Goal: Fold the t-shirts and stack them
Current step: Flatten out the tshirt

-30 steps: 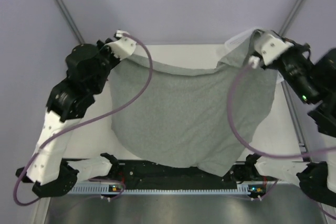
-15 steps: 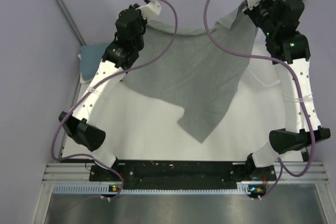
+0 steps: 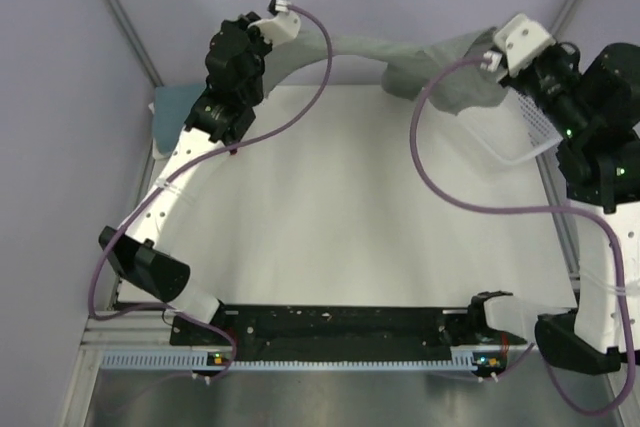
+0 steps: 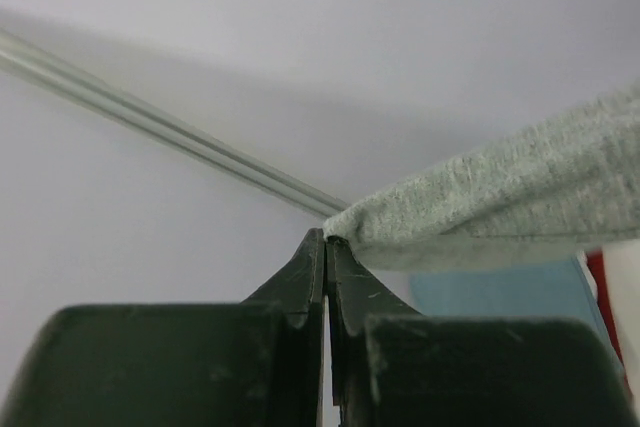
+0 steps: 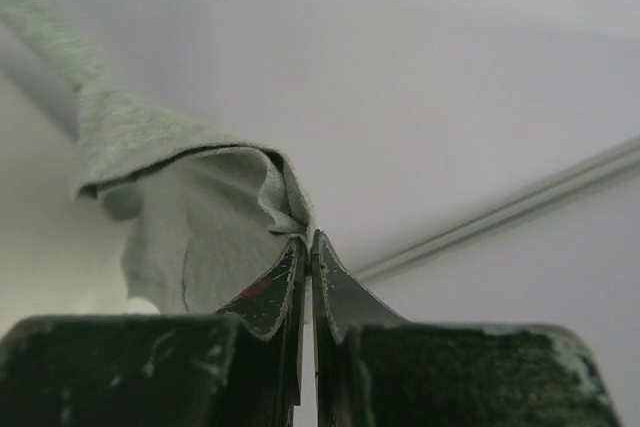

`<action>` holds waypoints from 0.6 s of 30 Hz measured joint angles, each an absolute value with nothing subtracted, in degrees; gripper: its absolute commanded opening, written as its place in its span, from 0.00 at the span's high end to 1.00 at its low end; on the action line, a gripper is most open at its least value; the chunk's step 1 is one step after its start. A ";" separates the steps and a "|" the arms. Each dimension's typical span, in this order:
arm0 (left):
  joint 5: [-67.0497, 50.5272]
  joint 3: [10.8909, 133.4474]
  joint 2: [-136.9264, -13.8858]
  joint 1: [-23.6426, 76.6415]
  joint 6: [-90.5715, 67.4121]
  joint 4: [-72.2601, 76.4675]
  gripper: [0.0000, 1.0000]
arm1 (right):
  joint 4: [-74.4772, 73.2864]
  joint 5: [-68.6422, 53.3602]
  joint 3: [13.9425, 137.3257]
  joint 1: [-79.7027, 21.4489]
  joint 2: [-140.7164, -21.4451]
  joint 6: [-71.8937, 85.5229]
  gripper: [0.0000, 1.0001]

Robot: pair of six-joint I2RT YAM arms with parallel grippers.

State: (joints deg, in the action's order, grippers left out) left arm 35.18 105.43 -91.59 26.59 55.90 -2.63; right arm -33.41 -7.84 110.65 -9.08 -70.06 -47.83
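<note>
The heather-grey t-shirt (image 3: 440,62) is stretched as a narrow, rope-like band along the far edge of the table (image 3: 330,207), above its surface, and it sags a little in the middle. The left gripper (image 4: 326,239) is pressed together on one end of the shirt, above the far-left corner of the table. The right gripper (image 5: 306,237) pinches a bunched fold of the other end, above the far-right corner. The cloth is soft, speckled knit, and near the right jaws it makes loose pleats. The white lattice basket (image 3: 530,129), of stiff plastic, stands at the far-right corner of the table, below the right arm. A folded teal-blue shirt (image 3: 172,112) lies at the left edge of the table. The table top is white and smooth. Half a second ago the grey shirt hung as a wide sheet over the middle of the table; now it is gathered at the far edge.
</note>
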 measured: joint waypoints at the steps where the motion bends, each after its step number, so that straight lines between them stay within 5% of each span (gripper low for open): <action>1: 34.22 102.69 -90.08 26.59 55.53 -4.03 1.00 | -35.48 -9.69 108.42 -9.08 -68.23 -48.97 1.00; 8: 24.58 80.82 -79.59 26.55 51.11 -19.35 1.00 | -54.98 -17.37 84.25 -11.40 -56.69 -59.05 1.00; 18: 13.87 56.16 -72.71 26.55 46.22 -37.80 1.00 | -74.13 -18.33 60.84 -28.97 -56.12 -59.37 1.00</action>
